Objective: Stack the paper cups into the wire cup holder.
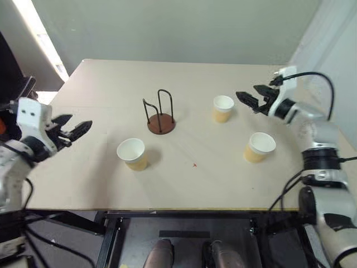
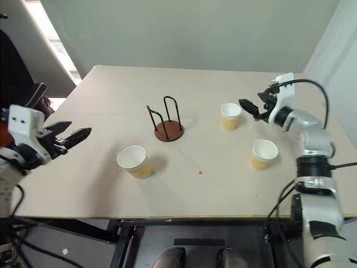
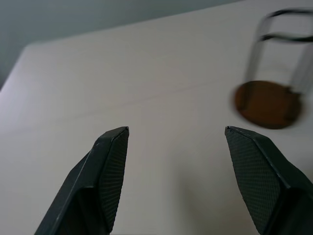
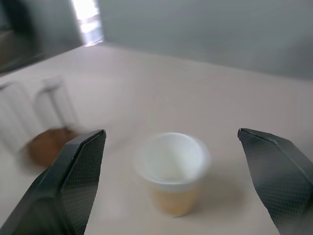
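**Both grippers wide open, three cups loose on table, holder empty**

Three small tapered paper cups, tan-yellow matte wall, white rim and white inside, all upright and well apart: one (image 1: pixel 223 108) just ahead of the right fingers, one (image 1: pixel 259 147) on the robot's side of those fingers, one (image 1: pixel 132 153) between the left fingers and the table middle. None stacked, none held.

One wire cup holder (image 1: pixel 160 117): flat round reddish-brown disc base, thin black wire loops standing upright on it, nothing inside. It stands ahead of the left fingers and off to their right, and beyond the far cup as seen from the right fingers. It touches no cup.

Table (image 1: pixel 111 84): smooth pale beige top, matte, one tiny red speck near the front middle.

Left gripper (image 1: pixel 75 130): two black wedge fingers with fine cross-hatched pads (image 3: pixel 115 166), spread wide, nothing between them. Arm reaches in from the left table edge, fingers about level, pointing toward the holder side.

Right gripper (image 1: pixel 249 98): same black textured fingers (image 4: pixel 80 171), spread fully, gripping nothing. Forearm rises from the right edge, wrist bent inward, fingers about level and aimed at the far cup, which sits centred between them in the right wrist view, not touched.
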Controlling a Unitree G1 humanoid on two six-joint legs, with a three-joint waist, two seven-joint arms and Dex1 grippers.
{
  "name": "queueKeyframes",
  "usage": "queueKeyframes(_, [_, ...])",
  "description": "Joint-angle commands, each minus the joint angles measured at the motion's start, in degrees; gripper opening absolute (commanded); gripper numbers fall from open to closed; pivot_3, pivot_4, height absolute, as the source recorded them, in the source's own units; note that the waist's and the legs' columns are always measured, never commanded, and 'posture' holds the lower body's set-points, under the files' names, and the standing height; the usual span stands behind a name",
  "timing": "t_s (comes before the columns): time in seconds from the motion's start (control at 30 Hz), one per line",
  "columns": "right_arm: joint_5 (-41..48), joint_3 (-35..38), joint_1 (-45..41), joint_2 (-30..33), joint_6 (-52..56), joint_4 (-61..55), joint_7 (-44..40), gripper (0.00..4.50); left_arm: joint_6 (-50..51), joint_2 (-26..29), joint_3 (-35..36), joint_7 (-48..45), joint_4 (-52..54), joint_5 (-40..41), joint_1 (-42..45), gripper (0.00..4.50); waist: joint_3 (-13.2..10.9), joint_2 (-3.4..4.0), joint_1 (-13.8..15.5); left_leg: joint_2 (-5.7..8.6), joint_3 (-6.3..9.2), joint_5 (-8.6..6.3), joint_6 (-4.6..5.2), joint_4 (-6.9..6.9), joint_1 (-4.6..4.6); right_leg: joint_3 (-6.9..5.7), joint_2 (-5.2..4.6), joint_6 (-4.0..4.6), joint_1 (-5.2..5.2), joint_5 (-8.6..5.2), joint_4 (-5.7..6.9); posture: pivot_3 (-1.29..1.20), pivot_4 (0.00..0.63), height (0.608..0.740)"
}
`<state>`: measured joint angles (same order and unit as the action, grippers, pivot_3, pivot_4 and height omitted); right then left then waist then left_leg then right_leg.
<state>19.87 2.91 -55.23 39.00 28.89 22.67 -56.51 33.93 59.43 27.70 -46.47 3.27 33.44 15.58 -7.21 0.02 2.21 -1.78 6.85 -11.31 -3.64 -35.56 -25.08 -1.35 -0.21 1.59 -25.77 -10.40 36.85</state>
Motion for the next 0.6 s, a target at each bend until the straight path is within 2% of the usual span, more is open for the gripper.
queueKeyframes(0.03, [2.33,-4.41,-2.54,8.03,1.68,-6.67,-18.21,4.5,-0.07,6.76,2.82,-11.28,1.15,1.97,-1.43,3.35,0.0,0.0,-0.12,-0.01,0.0,-0.09,-0.13,-0.05,0.03,0.01,0.01,-0.02,0.02,-0.04,0.01,0.0,0.15,0.74])
queueKeyframes(0.17, [2.5,-8.69,-4.05,13.96,1.6,-9.67,-31.48,4.5,-2.78,13.28,0.93,-20.65,-1.71,0.12,-1.82,3.35,0.01,-0.01,-0.39,-0.06,0.09,-0.05,-0.17,-0.08,0.22,0.01,0.06,0.18,0.22,-0.23,0.06,0.0,0.15,0.74])
queueKeyframes(0.2, [2.21,-9.9,-4.38,14.67,1.25,-10.31,-33.83,4.5,-3.66,14.37,-0.33,-22.38,-2.19,-0.65,-1.64,3.35,0.01,-0.01,-0.49,-0.07,0.11,-0.01,-0.17,-0.1,0.24,0.0,0.06,0.48,0.24,-0.42,0.09,0.0,0.15,0.74])
queueKeyframes(0.27, [1.69,-11.49,-4.88,14.72,0.49,-10.56,-35.84,4.5,-4.87,14.81,-3.11,-23.72,-3.11,-1.42,0.18,3.35,0.02,0.02,-0.68,-0.08,0.12,0.11,-0.03,-0.15,0.26,0.0,0.07,0.49,0.26,-0.42,0.11,0.0,0.15,0.74])
queueKeyframes(0.4, [-0.3,-12.05,-5.49,11.47,-0.42,-9.47,-33.54,4.5,-7.16,9.42,-10.06,-19.92,-6.09,-4.11,8.44,3.35,0.02,0.03,-0.75,-0.08,0.16,0.67,0.71,-0.25,0.31,0.01,0.03,0.48,0.36,-0.41,0.11,0.0,0.15,0.74])
queueKeyframes(0.5, [1.58,-11.16,-4.02,11.09,1.72,-12.51,-34.09,4.5,-8.84,5.14,-16.29,-17.32,-9.15,-8.63,13.66,3.35,0.01,0.04,-0.37,-0.07,0.19,0.74,0.79,-0.33,0.22,0.0,-0.01,0.48,0.34,-0.41,0.14,0.0,0.15,0.74])
queueKeyframes(0.6, [3.03,-9.76,-2.06,11.1,3.75,-16.76,-32.25,4.5,-10.98,-1.52,-23.32,-14.54,-14.98,-14.22,21.05,3.35,0.01,0.04,0.08,-0.02,0.2,0.67,0.85,-0.44,0.11,-0.06,-0.09,0.4,0.34,-0.36,0.16,0.0,0.15,0.74])
